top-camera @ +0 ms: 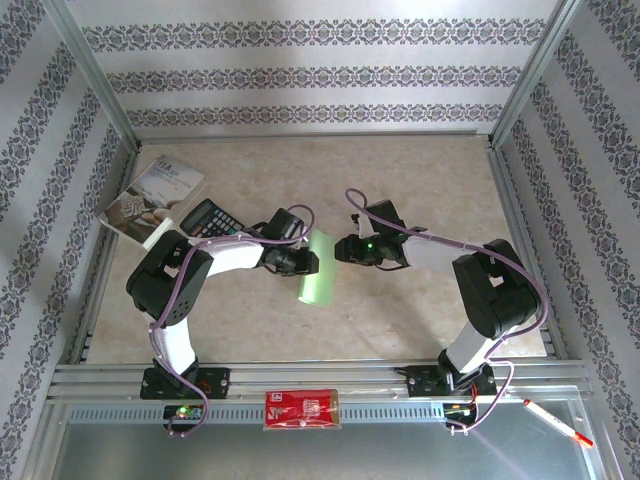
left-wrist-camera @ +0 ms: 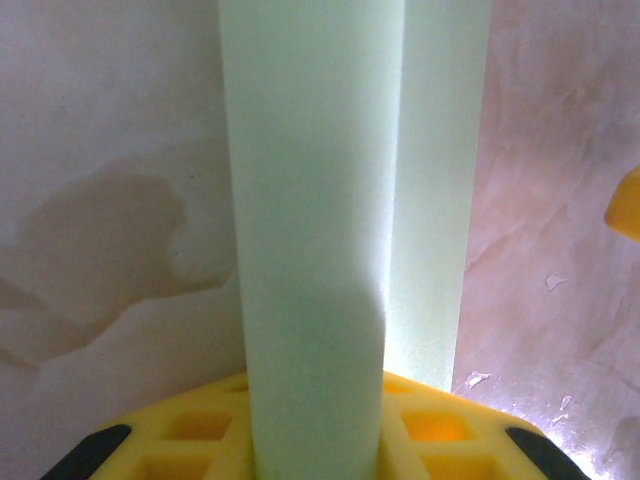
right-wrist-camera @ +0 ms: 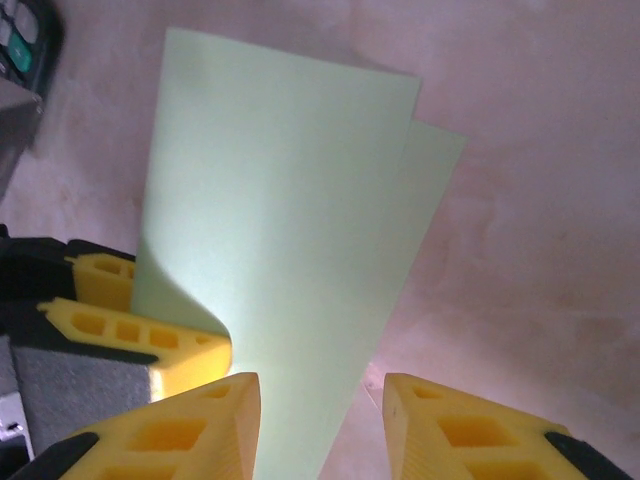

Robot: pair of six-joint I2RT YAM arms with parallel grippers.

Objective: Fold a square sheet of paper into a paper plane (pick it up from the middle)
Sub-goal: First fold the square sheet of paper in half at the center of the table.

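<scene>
item: green paper (top-camera: 320,268). folded once lengthwise into a long double strip, the two layers a little out of line at the far end. location: middle of the surface (top-camera: 430,180), between the two arms, resting on it, lying on its side with the fold loosely curved.

held by: left jaws, closed about midway along the left long side of the strip, which runs straight out from between the yellow fingers (left-wrist-camera: 420,415). purpose, as judged: to keep the fold steady so the other arm can work on it.

right jaws: partly open, nothing gripped. the two yellow fingertips (right-wrist-camera: 215,425) stand either side of the strip's edge with a gap on each side. purpose, as judged: placed to pinch along the crease or take over the hold.

left arm (top-camera: 185,285): elbow bent low, forearm reaching right toward the centre, wrist level.

right arm (top-camera: 490,290): upper link raised, forearm reaching left, wrist facing the left arm's across the strip.

stage, as judged: first centre fold made; nose and wing folds not yet done.

other items: calculator (top-camera: 210,217) and booklet (top-camera: 150,200) at far left; red packet (top-camera: 302,409) on the near rail; pen (top-camera: 557,423) near right.
</scene>
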